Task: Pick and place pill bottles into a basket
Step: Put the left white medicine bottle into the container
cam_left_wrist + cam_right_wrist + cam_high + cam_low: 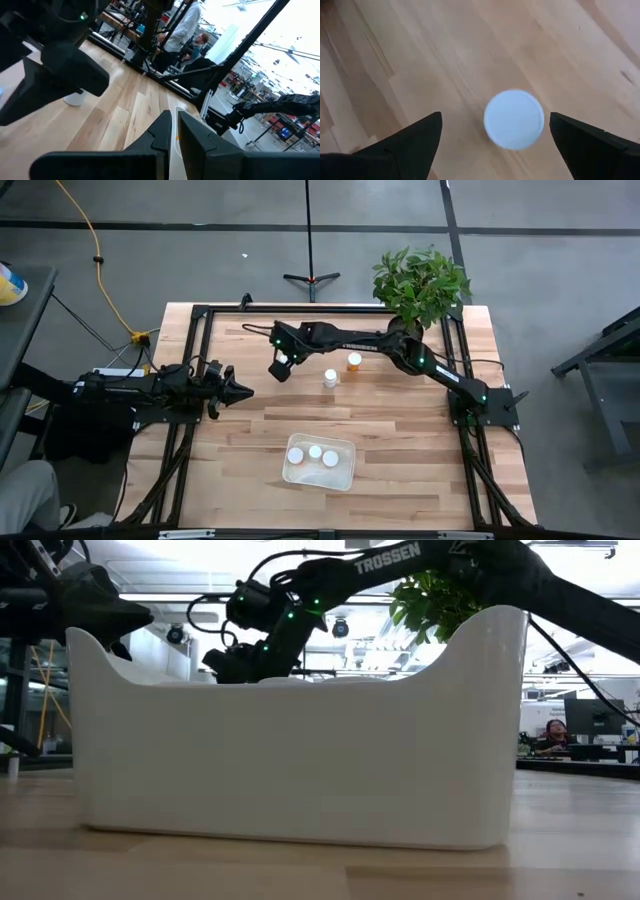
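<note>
White-capped bottle [514, 119] sitting between wide-open, empty right tool [280, 367] fingers at upper-centre counter [400, 430], needing descent and closing; left tool [238, 391] waiting shut.

I see a pale, smooth wood-plank table [400, 430], a glossy white plastic basket [300, 760], matt black arms, and amber plastic bottles [354, 361] with smooth white caps.

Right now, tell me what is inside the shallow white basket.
The high view shows three white-capped pill bottles standing inside the shallow white rectangular basket, grouped toward its far end. The low view shows only the basket's outer wall, so its contents are hidden there.
</note>
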Robot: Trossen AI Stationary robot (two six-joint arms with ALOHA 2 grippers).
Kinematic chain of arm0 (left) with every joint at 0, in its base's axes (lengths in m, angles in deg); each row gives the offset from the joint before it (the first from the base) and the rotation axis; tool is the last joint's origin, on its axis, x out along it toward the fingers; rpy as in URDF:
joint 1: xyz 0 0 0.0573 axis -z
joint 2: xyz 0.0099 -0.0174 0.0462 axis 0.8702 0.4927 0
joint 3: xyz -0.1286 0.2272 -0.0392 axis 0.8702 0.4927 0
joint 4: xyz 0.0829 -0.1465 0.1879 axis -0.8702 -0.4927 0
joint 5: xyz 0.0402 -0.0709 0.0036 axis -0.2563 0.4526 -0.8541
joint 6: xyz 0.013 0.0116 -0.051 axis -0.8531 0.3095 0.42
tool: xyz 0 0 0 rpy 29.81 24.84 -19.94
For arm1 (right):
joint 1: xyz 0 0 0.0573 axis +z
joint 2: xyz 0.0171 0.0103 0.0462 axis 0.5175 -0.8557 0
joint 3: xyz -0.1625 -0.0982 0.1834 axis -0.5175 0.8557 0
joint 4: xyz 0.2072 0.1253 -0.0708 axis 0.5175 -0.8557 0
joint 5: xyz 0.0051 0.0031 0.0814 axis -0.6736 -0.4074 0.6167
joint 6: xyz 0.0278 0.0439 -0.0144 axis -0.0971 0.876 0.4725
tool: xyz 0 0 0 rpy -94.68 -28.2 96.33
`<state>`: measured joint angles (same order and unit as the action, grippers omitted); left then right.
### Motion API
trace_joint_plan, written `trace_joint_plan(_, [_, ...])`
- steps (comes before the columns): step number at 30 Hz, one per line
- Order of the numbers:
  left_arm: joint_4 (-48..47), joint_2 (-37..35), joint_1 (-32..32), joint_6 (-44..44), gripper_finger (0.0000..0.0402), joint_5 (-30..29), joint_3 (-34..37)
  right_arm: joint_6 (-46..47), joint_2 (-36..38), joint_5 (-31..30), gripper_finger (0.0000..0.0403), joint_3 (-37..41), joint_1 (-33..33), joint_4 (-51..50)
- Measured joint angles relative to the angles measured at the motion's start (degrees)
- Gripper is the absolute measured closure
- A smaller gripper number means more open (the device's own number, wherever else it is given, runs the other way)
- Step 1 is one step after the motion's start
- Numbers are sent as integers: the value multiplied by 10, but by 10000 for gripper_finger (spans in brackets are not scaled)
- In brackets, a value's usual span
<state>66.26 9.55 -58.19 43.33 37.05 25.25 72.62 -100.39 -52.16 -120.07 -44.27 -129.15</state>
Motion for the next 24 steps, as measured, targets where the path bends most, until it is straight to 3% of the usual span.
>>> trace_joint_plan(7, [0,0,0,0,334,0,0,-5,-3,5,71,0,0,9])
trace_joint_plan(24, [0,0,0,0,334,1,0,-5,-3,16,219,0,-1,12])
